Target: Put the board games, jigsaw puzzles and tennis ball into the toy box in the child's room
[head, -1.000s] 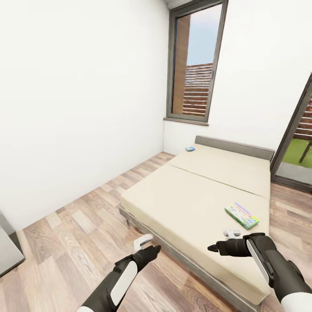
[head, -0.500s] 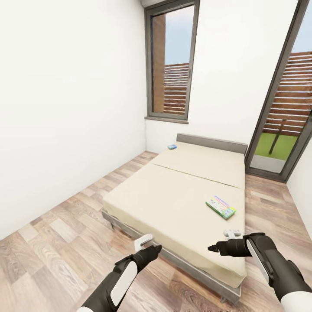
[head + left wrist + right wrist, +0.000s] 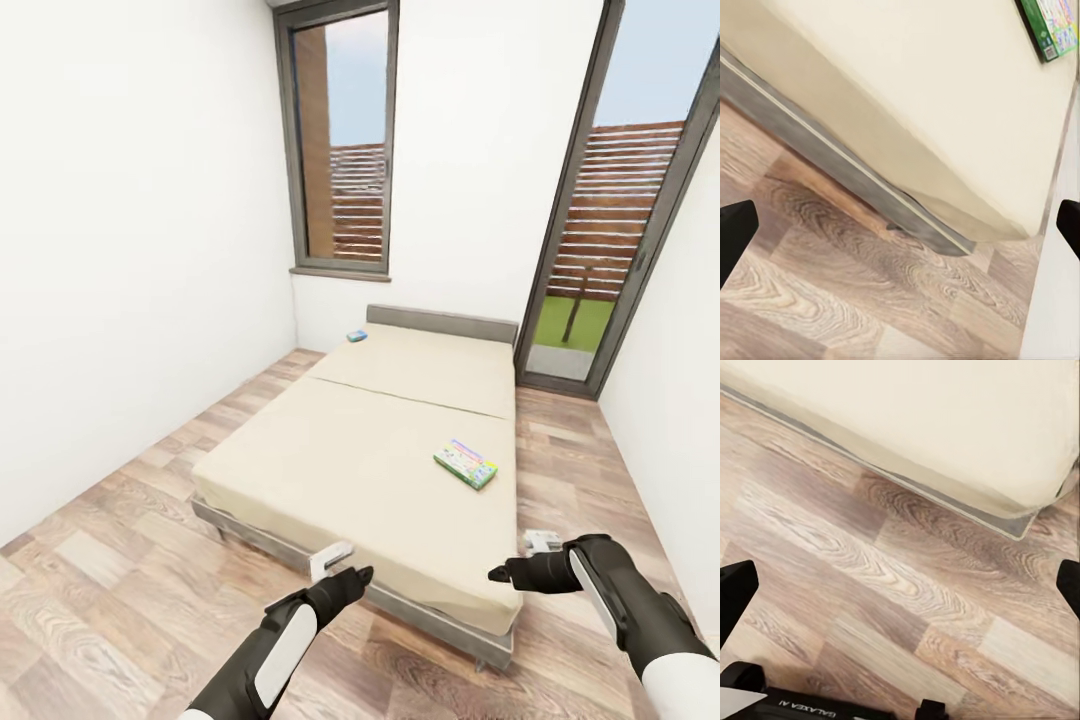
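A wide bed (image 3: 370,450) with a beige mattress and grey frame stands ahead of me. A colourful board game (image 3: 466,464) lies flat near the mattress's right edge, and its green-edged corner shows in the left wrist view (image 3: 1054,26). A small blue board game (image 3: 357,336) lies at the far left corner by the headboard. My left gripper (image 3: 345,563) hovers open over the floor at the bed's foot, with nothing in it. My right gripper (image 3: 518,558) hangs open and empty near the bed's front right corner (image 3: 1027,521).
Wood-plank floor (image 3: 110,560) runs along the bed's left side and front. A white wall closes the left. A tall window (image 3: 340,140) and a glass door (image 3: 600,240) stand behind the bed. The right wall (image 3: 670,400) leaves a narrow floor strip beside the bed.
The whole picture has shifted: the camera turned right and the bed now sits further left and smaller. Both arms keep their pose. The board games lie where they were on the mattress.
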